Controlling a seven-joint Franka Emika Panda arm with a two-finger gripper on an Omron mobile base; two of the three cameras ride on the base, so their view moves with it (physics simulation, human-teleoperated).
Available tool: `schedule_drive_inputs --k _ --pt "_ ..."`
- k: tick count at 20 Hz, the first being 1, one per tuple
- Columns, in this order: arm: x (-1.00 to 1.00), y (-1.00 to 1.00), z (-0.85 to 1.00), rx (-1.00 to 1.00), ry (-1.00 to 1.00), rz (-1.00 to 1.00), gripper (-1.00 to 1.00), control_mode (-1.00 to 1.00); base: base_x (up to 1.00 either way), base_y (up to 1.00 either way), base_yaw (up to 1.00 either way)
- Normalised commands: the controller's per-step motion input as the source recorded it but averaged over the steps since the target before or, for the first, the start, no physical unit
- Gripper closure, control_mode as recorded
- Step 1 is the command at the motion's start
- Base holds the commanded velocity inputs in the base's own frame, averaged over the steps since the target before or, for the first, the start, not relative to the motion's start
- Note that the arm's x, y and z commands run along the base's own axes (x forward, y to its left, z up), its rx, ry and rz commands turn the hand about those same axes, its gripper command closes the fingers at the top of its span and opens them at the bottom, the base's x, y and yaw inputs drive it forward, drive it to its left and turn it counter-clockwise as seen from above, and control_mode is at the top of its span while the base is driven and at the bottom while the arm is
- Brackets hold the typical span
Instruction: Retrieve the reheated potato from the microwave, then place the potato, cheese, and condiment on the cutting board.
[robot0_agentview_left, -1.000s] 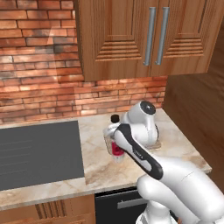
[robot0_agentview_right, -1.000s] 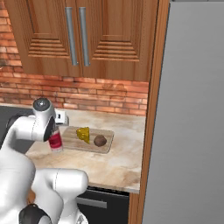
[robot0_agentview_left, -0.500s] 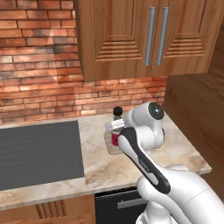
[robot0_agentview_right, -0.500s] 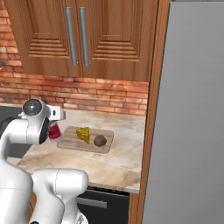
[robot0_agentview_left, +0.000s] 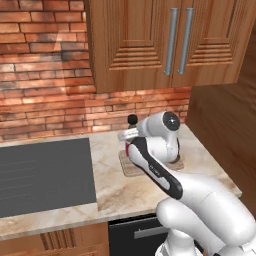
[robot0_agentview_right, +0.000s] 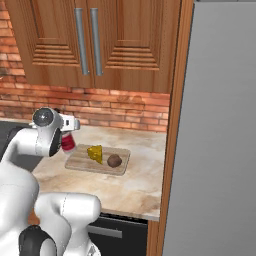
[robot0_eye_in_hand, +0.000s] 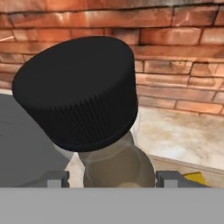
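Note:
The condiment bottle (robot0_eye_in_hand: 78, 92), with its black cap and narrow neck, stands between the two fingertips (robot0_eye_in_hand: 54, 178) of my gripper (robot0_eye_in_hand: 113, 178), which is shut on it. From the right, the gripper (robot0_agentview_right: 69, 134) holds the red-labelled condiment (robot0_agentview_right: 68, 143) upright at the left end of the cutting board (robot0_agentview_right: 80, 164). The yellow cheese wedge (robot0_agentview_right: 95, 152) and the brown potato (robot0_agentview_right: 114, 160) lie side by side on that board. In the left base view the bottle's cap (robot0_agentview_left: 132, 119) shows beside my arm, which hides most of the cutting board (robot0_agentview_left: 131, 169). The microwave is out of view.
A dark grey cooktop (robot0_agentview_left: 45, 175) lies left of the board on the marble counter (robot0_agentview_right: 135, 185). The brick wall (robot0_agentview_left: 50, 100) is close behind, wooden cabinets (robot0_agentview_right: 95, 40) hang above, and a tall grey panel (robot0_agentview_right: 215, 130) bounds the right side.
The gripper has carried the condiment bottle upward and a little toward the wall and the board's left end. Cheese and potato have stayed put.

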Motion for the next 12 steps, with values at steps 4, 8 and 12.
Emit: schedule_drive_inputs --k 4,8,12 --pt "0.32 -0.09 -0.08 0.0 0.0 -0.05 1.0 -1.0 0.0 0.0 0.0" --pt "0.06 -0.07 -0.19 0.0 0.0 -0.03 1.0 -1.0 0.0 0.0 0.0" --pt "0.01 -0.06 -0.3 0.0 0.0 -0.01 1.0 -1.0 0.0 0.0 0.0"
